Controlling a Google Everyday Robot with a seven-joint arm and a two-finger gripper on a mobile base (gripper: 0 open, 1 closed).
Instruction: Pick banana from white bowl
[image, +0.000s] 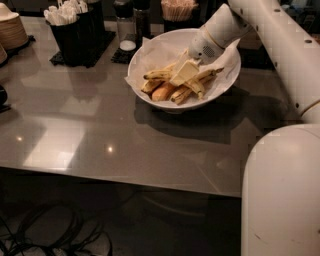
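Risks, as judged from this position:
- Several bananas are heaped together in the white bowl (210, 97). The wrong one, or two at once, could be caught because they overlap and lie at crossing angles.
- The crinkled paper liner (150, 56) could be pinched along with the fruit and dragged up, which would spill the rest.
- A grip taken near a banana's tapered end could slip on the lift. A hard squeeze could bruise or split the peel.
- Too much downward pressure could tip or slide the bowl on the glossy table (100, 130), since the load falls off its centre.
- An orange-brown rounded item (161, 92) beside the fruit could be nudged out.

Tool:
- The gripper (184, 73) is down inside the bowl. Its pale tip rests on or just above the heap, over the banana (197, 88) that runs diagonally toward the right rim.
- It is nearly closed and still closing, but whether anything is pinched cannot be told. Contact with the top of the pile looks likely.

Location: the bowl stands near the table's far edge, toward the far right corner. A black holder (75, 37) stands well apart from it, toward the far left corner.
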